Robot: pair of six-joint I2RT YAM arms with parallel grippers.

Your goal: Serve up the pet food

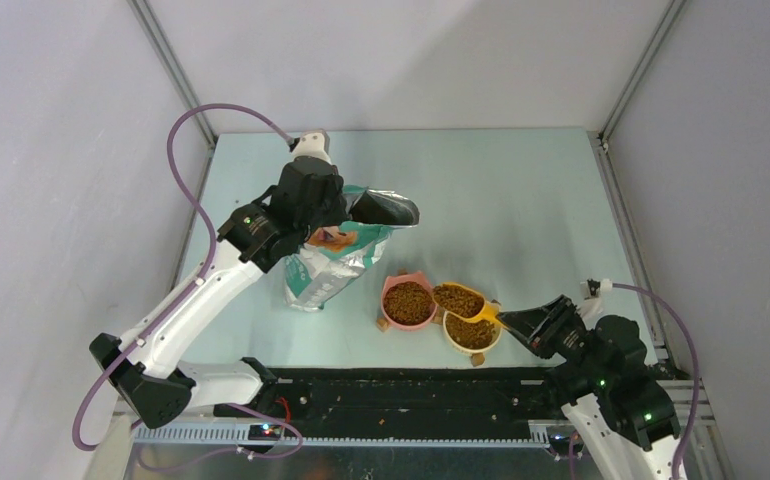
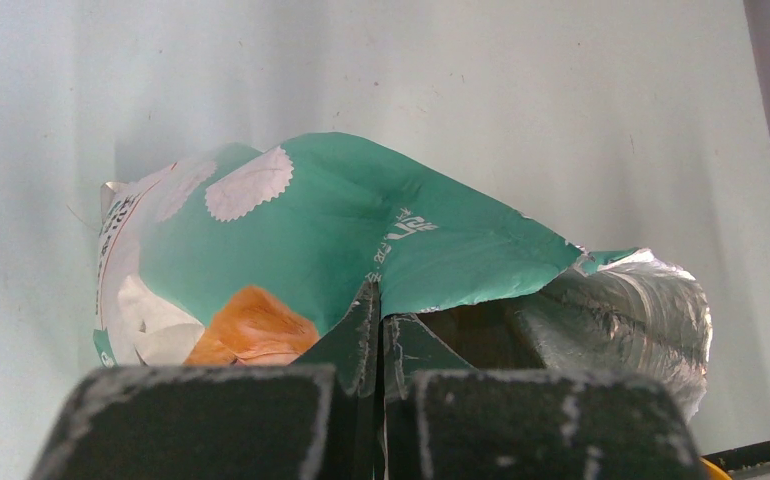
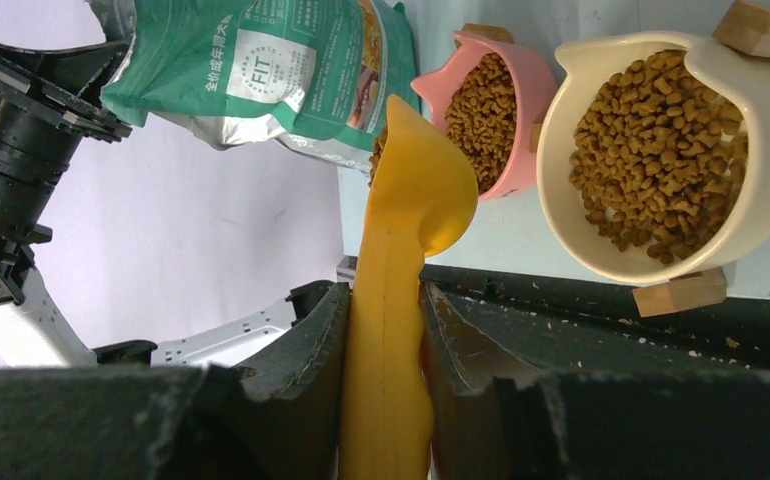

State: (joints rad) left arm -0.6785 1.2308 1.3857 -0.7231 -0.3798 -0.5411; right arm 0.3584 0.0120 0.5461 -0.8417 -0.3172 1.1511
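Observation:
Brown kibble, the pet food point(image 1: 408, 300), fills the pink bowl point(image 1: 391, 287) and the cream bowl point(image 1: 450, 340) near the table's front. My right gripper point(image 1: 521, 320) is shut on the handle of the orange scoop point(image 1: 483, 313), whose cup holds kibble point(image 1: 458, 298) between the two bowls. The right wrist view shows the scoop point(image 3: 406, 200) from the side, the fingers point(image 3: 301, 340) clamping it, kibble point(image 3: 661, 150) in the cream bowl point(image 3: 561, 170) and the pink bowl point(image 3: 441, 80). My left gripper point(image 1: 336, 215) is shut on the rim of the green-white bag point(image 1: 336, 265), holding its mouth open point(image 2: 361, 220).
Small wooden blocks lie beside the bowls point(image 1: 383, 324) point(image 1: 478, 359) point(image 3: 686, 292). A black strip point(image 1: 411, 390) with scattered crumbs runs along the table's near edge. Grey walls enclose the table on three sides. The left arm point(image 3: 21, 150) shows at the left in the right wrist view.

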